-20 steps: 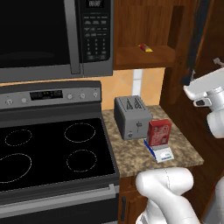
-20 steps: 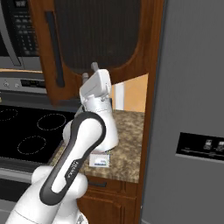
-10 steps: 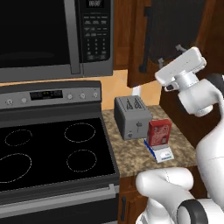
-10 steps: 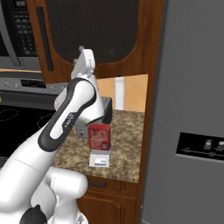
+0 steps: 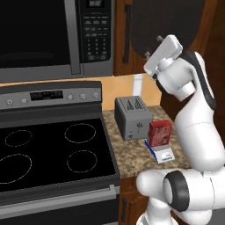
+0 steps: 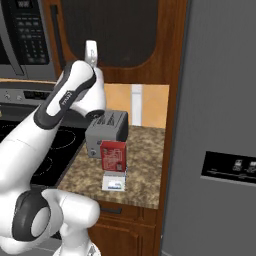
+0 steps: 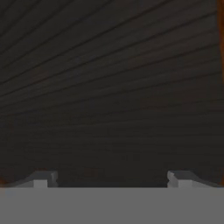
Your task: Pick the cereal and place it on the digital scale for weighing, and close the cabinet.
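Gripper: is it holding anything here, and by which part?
Nothing is held. The gripper is open and empty against the cabinet door's dark panel.

Kitchen: stove (image 5: 52, 154), microwave (image 5: 48, 37), toaster (image 5: 133, 117).

Brown wood cabinet (image 6: 170, 45), its dark inset panel ribbed and matt. Speckled stone counter (image 6: 147, 165). Glossy black glass stovetop (image 5: 48, 154); grey metal-look toaster (image 5: 132, 116).
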Available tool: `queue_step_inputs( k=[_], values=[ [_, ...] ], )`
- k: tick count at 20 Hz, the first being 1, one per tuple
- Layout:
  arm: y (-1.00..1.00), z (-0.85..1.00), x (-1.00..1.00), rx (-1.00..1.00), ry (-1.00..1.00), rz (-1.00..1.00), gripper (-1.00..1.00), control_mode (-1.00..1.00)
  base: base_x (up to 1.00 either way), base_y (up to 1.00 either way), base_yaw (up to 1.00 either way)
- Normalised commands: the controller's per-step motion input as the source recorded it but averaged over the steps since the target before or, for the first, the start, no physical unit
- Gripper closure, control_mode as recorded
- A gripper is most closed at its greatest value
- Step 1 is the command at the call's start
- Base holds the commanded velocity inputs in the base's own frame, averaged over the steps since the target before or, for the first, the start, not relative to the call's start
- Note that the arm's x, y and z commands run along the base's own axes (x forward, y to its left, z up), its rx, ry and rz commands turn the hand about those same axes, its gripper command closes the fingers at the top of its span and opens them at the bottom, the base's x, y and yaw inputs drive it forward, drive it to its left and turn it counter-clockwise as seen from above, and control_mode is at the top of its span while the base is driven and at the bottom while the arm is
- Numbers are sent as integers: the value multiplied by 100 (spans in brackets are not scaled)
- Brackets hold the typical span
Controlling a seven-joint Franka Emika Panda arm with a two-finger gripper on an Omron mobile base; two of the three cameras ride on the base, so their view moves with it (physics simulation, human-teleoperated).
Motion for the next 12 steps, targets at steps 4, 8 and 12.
queue_step_inputs(
  k=[4,8,12],
  values=[
    [-9,-2,57,0,-4,-2,-100,-100,0,0,0],
    [-8,-10,77,0,-4,0,-100,-100,0,0,0],
    [-4,-11,78,0,-3,0,-100,-100,0,0,0]
  ],
)
